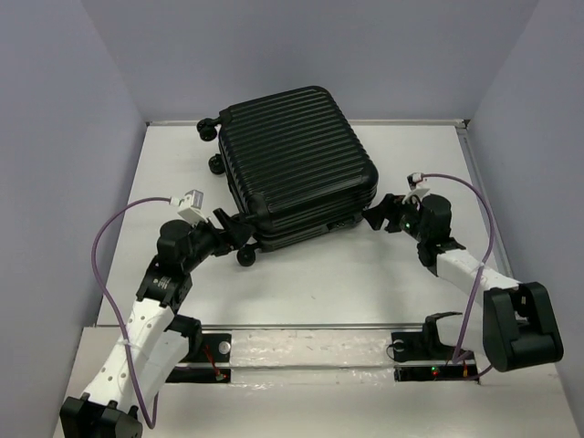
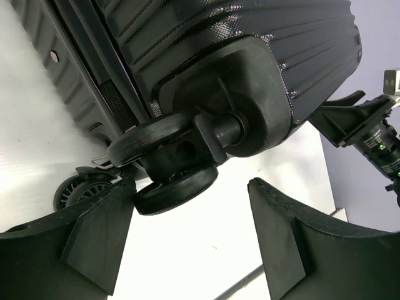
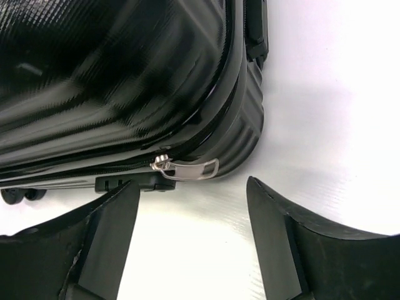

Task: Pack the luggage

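- While both arms flank it, the luggage (image 1: 297,164) lies closed and flat on the white table (image 1: 365,274), ribbed shell facing up, towards the far middle of the surface.
- Table: the luggage is the only item resting on it.
- Left gripper (image 1: 239,230): positioned at the near left corner of the luggage, jaws spread; nothing is held. In the left wrist view a double wheel (image 2: 169,164) sits just ahead of the fingers (image 2: 103,234), between them but not clamped.
- Right gripper (image 1: 377,216): positioned at the near right corner of the luggage, jaws spread; nothing is held.
- Wheels: two further wheels (image 1: 212,129) project from the far left edge of the shell.
- Zipper pull (image 3: 187,167): a silver tab lying along the seam between the two shell halves, just ahead of the right gripper's fingers (image 3: 106,231), apart from them.
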{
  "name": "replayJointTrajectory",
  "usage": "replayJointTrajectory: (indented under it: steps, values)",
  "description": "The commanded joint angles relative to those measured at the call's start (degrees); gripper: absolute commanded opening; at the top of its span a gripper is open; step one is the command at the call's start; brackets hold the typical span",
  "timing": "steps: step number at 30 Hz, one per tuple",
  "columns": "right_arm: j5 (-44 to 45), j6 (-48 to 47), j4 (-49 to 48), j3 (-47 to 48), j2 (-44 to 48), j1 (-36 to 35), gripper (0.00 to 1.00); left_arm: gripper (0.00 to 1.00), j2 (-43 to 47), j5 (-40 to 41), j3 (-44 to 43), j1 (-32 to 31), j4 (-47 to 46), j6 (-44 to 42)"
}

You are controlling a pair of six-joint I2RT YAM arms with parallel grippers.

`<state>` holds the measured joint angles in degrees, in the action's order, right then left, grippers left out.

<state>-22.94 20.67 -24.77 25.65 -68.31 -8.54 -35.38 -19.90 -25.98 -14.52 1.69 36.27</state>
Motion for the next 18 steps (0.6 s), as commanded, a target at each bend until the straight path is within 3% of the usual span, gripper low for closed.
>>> replayJointTrajectory:
  steps: [1, 6, 11, 13, 18]
  values:
    - [-1.9, -2.6, -1.2, 4.3, -1.0, 0.4, 0.74, 0.83, 0.0, -1.5, 0.1, -0.2, -3.5, -0.5]
    - [-6.4, -4.4, -3.4, 5.2, -4.2, 0.4, 0.71, 0.83, -0.4, -2.0, 0.5, -0.2, -4.2, -0.4]
    - [-8.1, -4.3, -5.5, 6.3, -8.4, 0.4, 0.62, 0.82, -0.3, -2.5, 0.3, -0.2, -4.2, -0.3]
    - [-10.0, -4.4, -6.1, 6.5, -9.6, 0.4, 0.49, 0.82, -0.4, -2.6, 0.2, -0.2, -4.3, -0.3]
    - [-10.5, -3.9, -9.9, 5.5, -10.1, 0.4, 0.44, 0.82, -1.1, -3.0, 0.2, -0.2, -4.9, -0.3]
